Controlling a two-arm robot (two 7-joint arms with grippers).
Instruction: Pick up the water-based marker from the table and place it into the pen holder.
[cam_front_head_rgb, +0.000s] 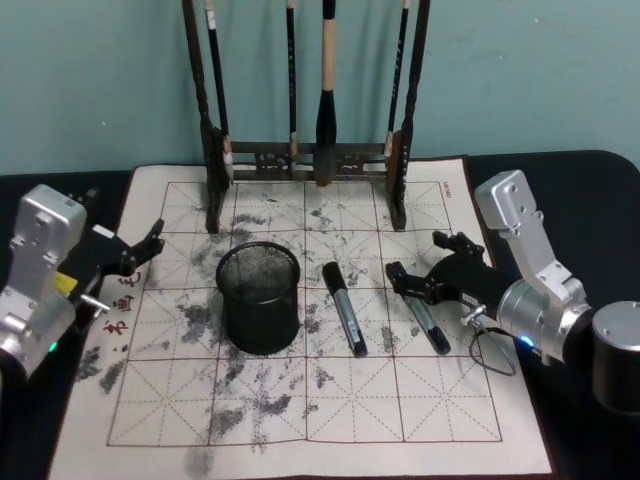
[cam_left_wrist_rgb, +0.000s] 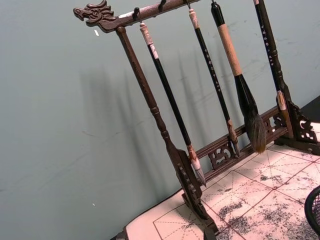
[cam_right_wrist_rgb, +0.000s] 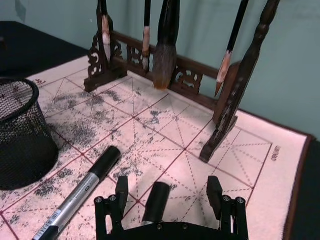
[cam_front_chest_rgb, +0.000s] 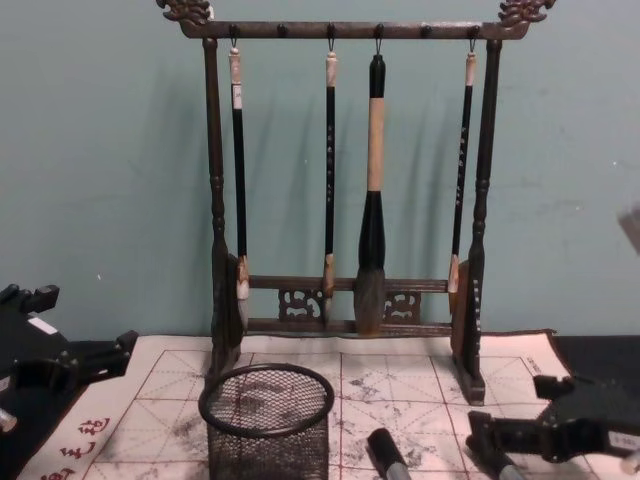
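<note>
Two water-based markers lie on the calligraphy mat to the right of the black wire-mesh pen holder (cam_front_head_rgb: 258, 300) (cam_right_wrist_rgb: 20, 135) (cam_front_chest_rgb: 268, 420). One marker (cam_front_head_rgb: 345, 308) (cam_right_wrist_rgb: 80, 192) (cam_front_chest_rgb: 385, 455) lies free beside the holder. The other marker (cam_front_head_rgb: 427, 325) (cam_right_wrist_rgb: 157, 200) lies farther right. My right gripper (cam_front_head_rgb: 428, 260) (cam_right_wrist_rgb: 168, 192) (cam_front_chest_rgb: 520, 410) is low over its far end, open, with one finger on each side and a gap to both. My left gripper (cam_front_head_rgb: 140, 250) (cam_front_chest_rgb: 70, 360) stays open at the mat's left edge, holding nothing.
A tall dark wooden brush rack (cam_front_head_rgb: 305, 160) (cam_left_wrist_rgb: 165, 135) (cam_right_wrist_rgb: 225, 115) (cam_front_chest_rgb: 345, 325) with several hanging brushes stands at the back of the ink-stained mat (cam_front_head_rgb: 300, 420). A teal wall rises behind it. Black tabletop (cam_front_head_rgb: 590, 170) borders the mat.
</note>
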